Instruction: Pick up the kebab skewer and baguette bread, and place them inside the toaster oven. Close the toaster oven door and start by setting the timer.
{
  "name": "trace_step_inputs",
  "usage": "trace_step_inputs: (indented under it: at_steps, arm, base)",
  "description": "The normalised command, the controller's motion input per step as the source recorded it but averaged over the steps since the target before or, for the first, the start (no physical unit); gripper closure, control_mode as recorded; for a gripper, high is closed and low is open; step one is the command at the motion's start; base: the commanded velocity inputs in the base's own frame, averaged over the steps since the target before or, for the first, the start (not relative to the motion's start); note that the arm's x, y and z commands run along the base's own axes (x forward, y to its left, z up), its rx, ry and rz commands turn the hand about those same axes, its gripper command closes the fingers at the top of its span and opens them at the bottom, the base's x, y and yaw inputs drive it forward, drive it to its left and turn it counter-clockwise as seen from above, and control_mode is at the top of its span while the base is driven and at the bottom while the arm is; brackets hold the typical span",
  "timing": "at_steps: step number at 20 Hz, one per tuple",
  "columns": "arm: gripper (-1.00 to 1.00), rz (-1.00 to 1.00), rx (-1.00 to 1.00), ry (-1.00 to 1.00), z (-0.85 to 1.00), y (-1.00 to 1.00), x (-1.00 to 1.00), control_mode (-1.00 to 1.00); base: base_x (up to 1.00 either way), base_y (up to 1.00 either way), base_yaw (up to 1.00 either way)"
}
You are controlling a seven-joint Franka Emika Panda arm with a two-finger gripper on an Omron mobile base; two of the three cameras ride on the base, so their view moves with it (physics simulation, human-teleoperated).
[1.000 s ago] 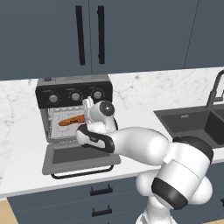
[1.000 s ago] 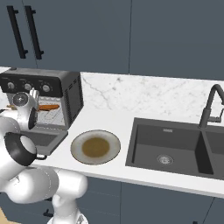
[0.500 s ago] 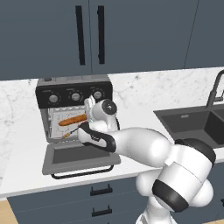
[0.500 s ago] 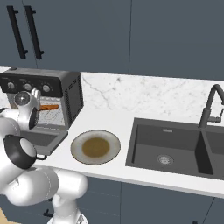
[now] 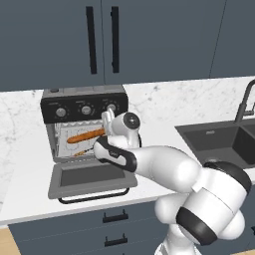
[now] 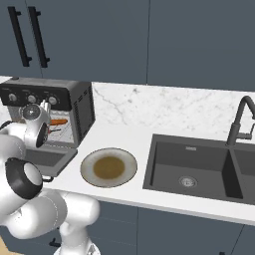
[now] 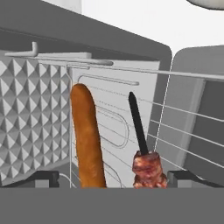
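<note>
Orange-brown baguette bread (image 7: 89,144) and kebab skewer (image 7: 143,151) side by side inside toaster oven (image 5: 84,124), toaster oven door (image 5: 92,178) down.

The gripper (image 5: 106,118) has moved to the right, still in front of the toaster oven (image 5: 84,124) opening.

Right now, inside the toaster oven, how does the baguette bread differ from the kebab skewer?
The baguette bread is a thick, smooth, orange-brown loaf; the kebab skewer is a thin dark stick carrying reddish-brown meat chunks. The baguette's surface is even along its length, while the skewer's bare stick juts past the meat. Both lie side by side inside the toaster oven.
</note>
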Motion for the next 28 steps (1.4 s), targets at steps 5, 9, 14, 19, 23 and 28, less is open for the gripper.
trace_step_inputs:
  at_steps: [5,9,14,19,23,28]
  arm:
    - [-1.0,-0.02,0.0,0.0,0.0,-0.19,0.15,-1.0]
    - [-1.0,0.0,0.0,0.0,0.12,-0.26,-0.06,-1.0]
    - [-1.0,0.05,-0.12,0.0,0.06,-0.05,-0.47,-1.0]
    - [-1.0,0.14,-0.29,0.04,0.02,0.37,-0.62,-1.0]
    - [-1.0,0.21,-0.27,0.13,0.19,0.36,-0.21,-1.0]
    - [-1.0,0.33,-0.29,0.11,0.07,0.13,-0.17,-1.0]
  base:
    - [0.0,0.0,0.0]
    - [0.0,0.0,0.0]
    - [0.0,0.0,0.0]
    - [0.0,0.0,0.0]
    - [0.0,0.0,0.0]
    - [0.0,0.0,0.0]
